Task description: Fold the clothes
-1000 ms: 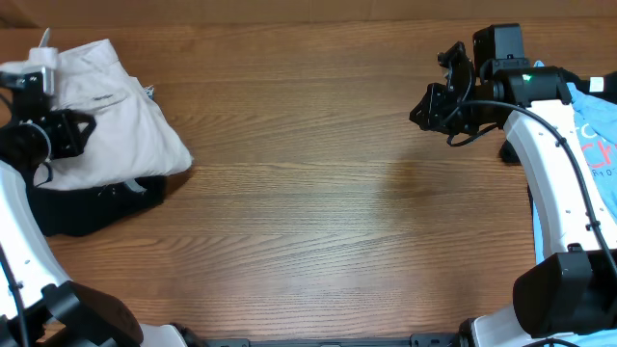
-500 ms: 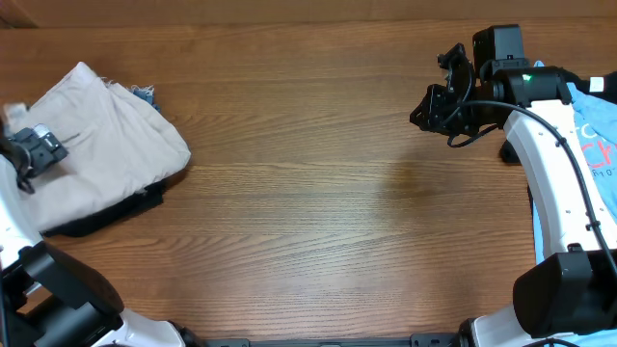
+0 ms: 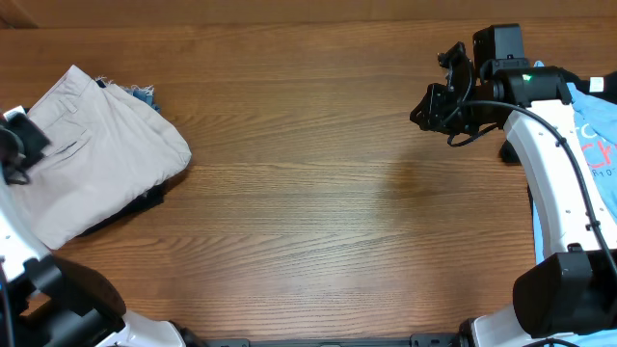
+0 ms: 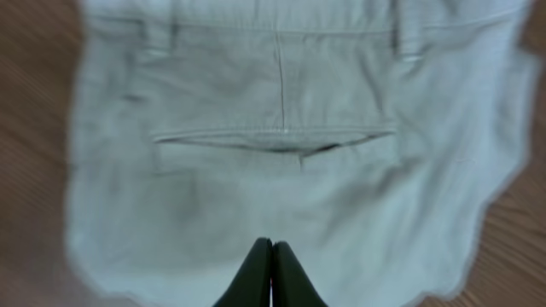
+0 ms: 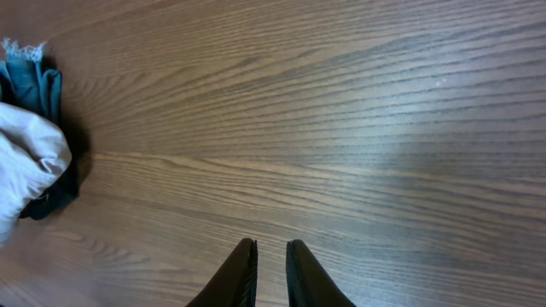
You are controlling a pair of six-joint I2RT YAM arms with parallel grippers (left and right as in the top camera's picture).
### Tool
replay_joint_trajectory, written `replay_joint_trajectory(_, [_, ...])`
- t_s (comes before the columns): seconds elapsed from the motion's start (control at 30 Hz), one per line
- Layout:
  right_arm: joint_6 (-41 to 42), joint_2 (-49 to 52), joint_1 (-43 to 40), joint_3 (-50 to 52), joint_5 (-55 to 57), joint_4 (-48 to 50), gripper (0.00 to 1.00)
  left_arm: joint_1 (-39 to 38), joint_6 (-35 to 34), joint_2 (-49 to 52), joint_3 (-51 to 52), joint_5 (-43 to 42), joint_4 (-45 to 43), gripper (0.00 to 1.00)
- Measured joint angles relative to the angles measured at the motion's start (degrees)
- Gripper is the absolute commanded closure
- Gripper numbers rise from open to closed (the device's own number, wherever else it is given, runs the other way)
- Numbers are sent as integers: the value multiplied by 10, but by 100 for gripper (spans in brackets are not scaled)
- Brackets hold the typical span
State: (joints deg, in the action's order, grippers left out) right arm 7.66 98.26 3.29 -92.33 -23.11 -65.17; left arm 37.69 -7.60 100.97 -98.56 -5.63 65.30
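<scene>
Plainly, the left gripper point(image 4: 271, 256) has its two black fingers pressed tip to tip with no gap and nothing caught between them; it hangs above the beige shorts point(image 4: 281, 170), just short of the welt back pocket point(image 4: 277, 141), and whether it touches the cloth I cannot tell. The right gripper point(image 5: 271, 249) stands barely ajar, a thin slit between its fingers, holding nothing and poised over bare wood at the far right of the table point(image 3: 308, 193).

The shorts lie folded at the table's far left, waistband toward the back edge, on top of a black garment point(image 3: 130, 207) that shows beneath their near edge; a frayed denim edge point(image 3: 143, 94) peeks out behind them. A light blue garment point(image 3: 593, 125) with red lettering lies at the right edge, behind the right arm. The brown wood-grain tabletop shows in each view
</scene>
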Motion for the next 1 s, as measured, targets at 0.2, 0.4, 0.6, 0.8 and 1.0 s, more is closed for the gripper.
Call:
replay_joint_trajectory(0.2, [0, 0, 0, 0, -1, -4, 85, -2, -10, 80, 178, -14, -227, 71])
replay_joint_trajectory(0.4, [0, 0, 0, 0, -5, -19, 80, 2, 5, 116, 157, -74, -237, 56])
replay_joint_trajectory(0.6, [-26, -15, 0, 1, -16, 30, 74, -1, 52, 113, -9, -140, -75, 49])
replay_joint_trajectory(0.8, [-64, -143, -2, 1, -47, 69, 51, -15, 186, 8, -150, -256, 101, 47])
replay_joint_trajectory(1.0, [-79, -307, -2, 1, -61, 45, 0, -102, 275, -141, -163, -295, 181, 14])
